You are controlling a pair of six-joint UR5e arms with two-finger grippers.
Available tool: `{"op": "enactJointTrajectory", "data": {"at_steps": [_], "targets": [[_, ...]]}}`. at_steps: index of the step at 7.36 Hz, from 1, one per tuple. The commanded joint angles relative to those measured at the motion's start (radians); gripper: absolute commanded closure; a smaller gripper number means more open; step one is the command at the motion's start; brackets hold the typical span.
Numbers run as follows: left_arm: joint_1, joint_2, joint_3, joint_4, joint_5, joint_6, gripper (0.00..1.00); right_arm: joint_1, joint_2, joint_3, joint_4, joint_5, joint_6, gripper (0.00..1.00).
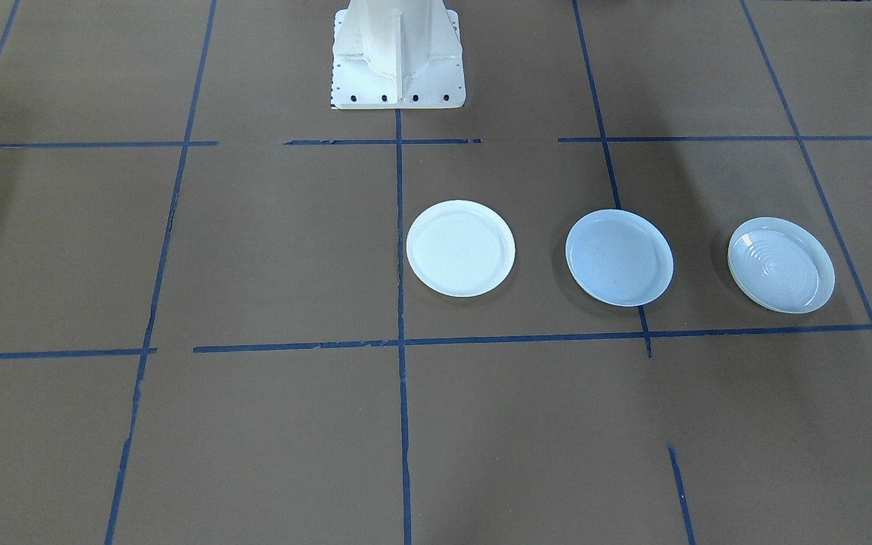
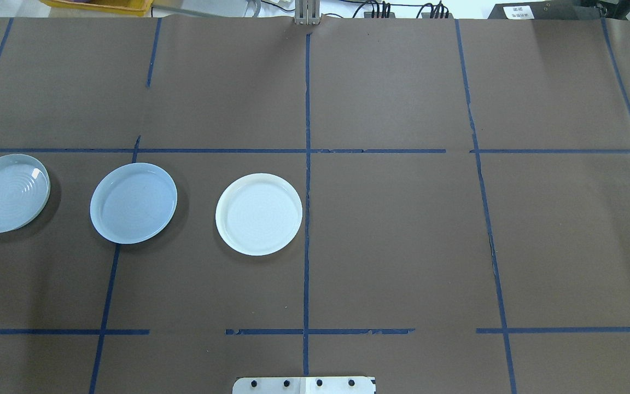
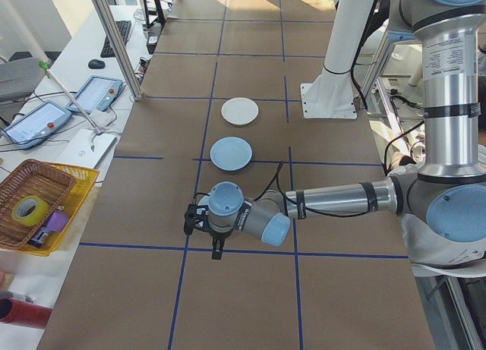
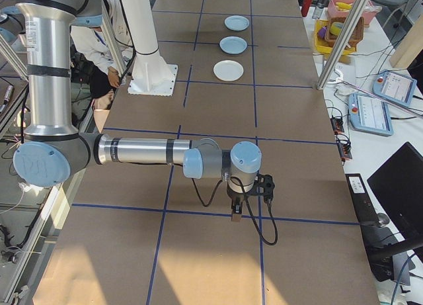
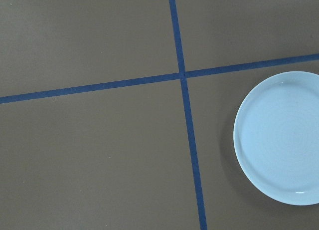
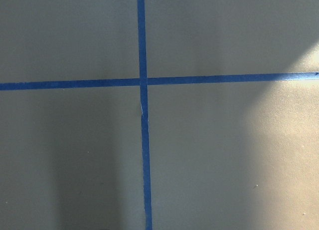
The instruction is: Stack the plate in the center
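Three plates lie in a row on the brown table. The center one is a glossy pale blue plate [image 1: 619,257] [image 2: 133,202] [image 3: 231,153] [image 4: 232,45]. On its one side lies a matte white plate [image 1: 460,248] [image 2: 259,214], on the other a ridged plate with a pale blue edge [image 1: 781,265] [image 2: 7,192]; the left wrist view shows this ridged plate [image 5: 281,140] at its right. My left gripper [image 3: 205,232] hangs above the table near the ridged plate, which the arm hides in that side view. My right gripper [image 4: 236,212] hangs over bare table far from the plates. I cannot tell whether either is open.
The robot's white pedestal [image 1: 398,53] stands behind the row. Blue tape lines [image 2: 307,219] grid the table. A yellow tray with a basket [image 3: 45,206] and tablets [image 3: 95,93] lie beyond the operators' edge, by an aluminium post [image 3: 114,39].
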Motion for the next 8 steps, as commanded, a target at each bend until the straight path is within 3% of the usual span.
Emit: {"op": "enactJointTrajectory", "data": {"at_steps": [1,4,7,8], "targets": [[0.126,-0.052,0.163,-0.288,0.005,-0.259,0.0,0.002,0.0,0.0,0.0,0.0,0.0,0.0],[0.172,-0.133,0.259,-0.322,0.044,-0.327,0.03,0.0,0.0,0.0,0.0,0.0,0.0,0.0],[0.197,-0.133,0.268,-0.322,0.045,-0.327,0.26,0.0,0.0,0.0,0.0,-0.002,0.0,0.0],[0.209,-0.133,0.27,-0.321,0.045,-0.327,0.26,0.0,0.0,0.0,0.0,-0.002,0.0,0.0]]}}
